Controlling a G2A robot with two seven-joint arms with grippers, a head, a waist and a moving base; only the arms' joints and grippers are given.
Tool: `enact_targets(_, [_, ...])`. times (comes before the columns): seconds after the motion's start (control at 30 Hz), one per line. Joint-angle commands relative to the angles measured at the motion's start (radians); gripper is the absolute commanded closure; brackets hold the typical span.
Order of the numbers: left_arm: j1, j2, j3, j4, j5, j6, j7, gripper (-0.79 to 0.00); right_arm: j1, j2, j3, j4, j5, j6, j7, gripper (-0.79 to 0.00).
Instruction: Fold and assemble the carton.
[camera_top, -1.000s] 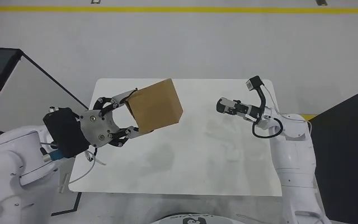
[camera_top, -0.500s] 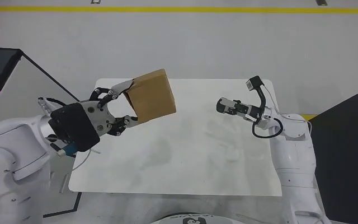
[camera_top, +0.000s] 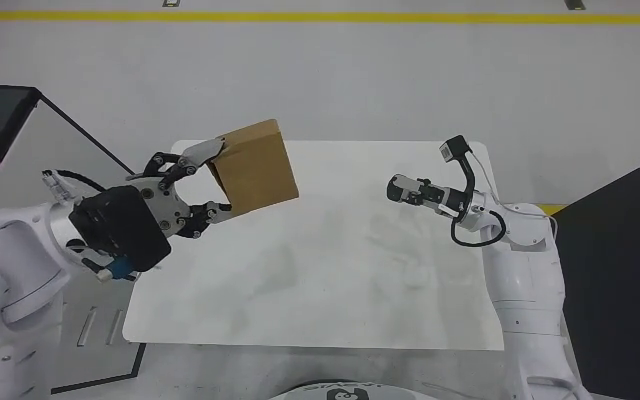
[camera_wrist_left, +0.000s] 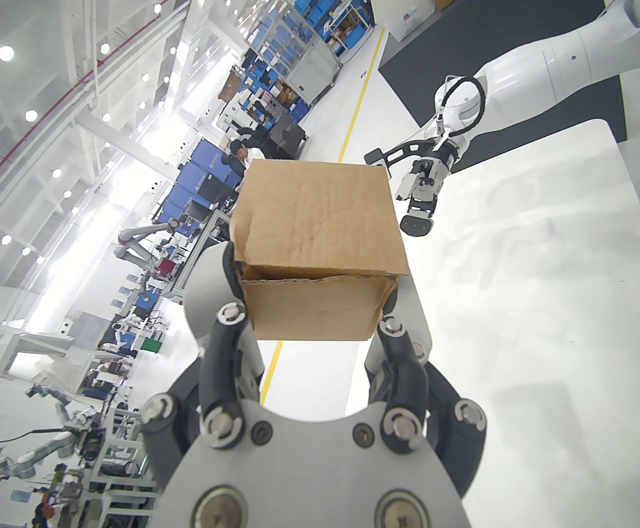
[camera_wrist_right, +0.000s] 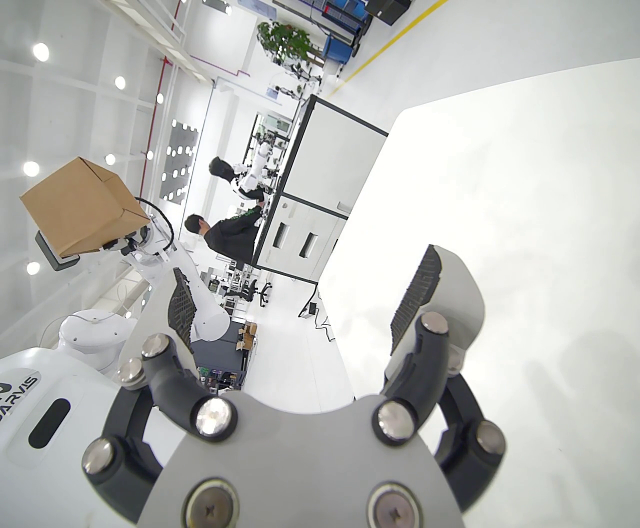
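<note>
A brown cardboard carton (camera_top: 254, 165), folded into a box shape, hangs tilted in the air over the table's far left corner. My left gripper (camera_top: 214, 178) is shut on the carton, one finger on each side of its near end; in the left wrist view the carton (camera_wrist_left: 320, 245) sits between the fingers (camera_wrist_left: 220, 280), with a flap seam across its near face. My right gripper (camera_top: 392, 189) is open and holds nothing, hovering above the right part of the white table (camera_top: 330, 290). From the right wrist view the carton (camera_wrist_right: 82, 207) is seen far off, beyond my right gripper (camera_wrist_right: 305, 295).
The white table has rounded corners and a bare top. A black-framed panel (camera_top: 25, 110) stands off the left side of the table. Dark floor mats (camera_top: 605, 260) lie to the right.
My left arm has carried the carton to the left and toward the table's far edge, turning it a little. The right arm has stayed still.
</note>
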Motion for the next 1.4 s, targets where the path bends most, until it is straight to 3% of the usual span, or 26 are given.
enact_targets(0.0, [0.000, 0.000, 0.000, 0.000, 0.000, 0.000, 0.000, 0.000, 0.000, 0.000, 0.000, 0.000, 0.000, 0.000, 0.000, -0.785])
enact_targets(0.17, [-0.051, 0.003, 0.000, 0.000, 0.093, 0.005, 0.059, 0.000, 0.000, 0.000, 0.000, 0.000, 0.000, 0.000, 0.000, -0.785])
enact_targets(0.33, [-0.121, 0.015, 0.034, 0.000, 0.372, 0.017, 0.248, 0.000, 0.000, 0.000, 0.000, 0.000, 0.000, 0.000, 0.000, -0.785])
enact_targets(0.5, [-0.107, 0.028, 0.078, 0.000, 0.662, 0.139, 0.486, 0.000, 0.000, 0.000, 0.000, 0.000, 0.000, 0.000, 0.000, -0.785])
enact_targets(0.77, [-0.103, 0.029, 0.079, 0.000, 0.686, 0.155, 0.495, 0.000, 0.000, 0.000, 0.000, 0.000, 0.000, 0.000, 0.000, -0.785])
enact_targets(0.93, [-0.132, 0.051, 0.113, 0.000, 0.938, 0.218, 0.598, 0.000, 0.000, 0.000, 0.000, 0.000, 0.000, 0.000, 0.000, -0.785])
enact_targets(1.17, [-0.071, 0.074, 0.104, 0.000, 1.201, 0.404, 0.762, 0.000, 0.000, 0.000, 0.000, 0.000, 0.000, 0.000, 0.000, -0.785])
enact_targets(1.37, [0.006, 0.077, 0.046, 0.000, 1.239, 0.536, 0.813, 0.000, 0.000, 0.000, 0.000, 0.000, 0.000, 0.000, 0.000, -0.785])
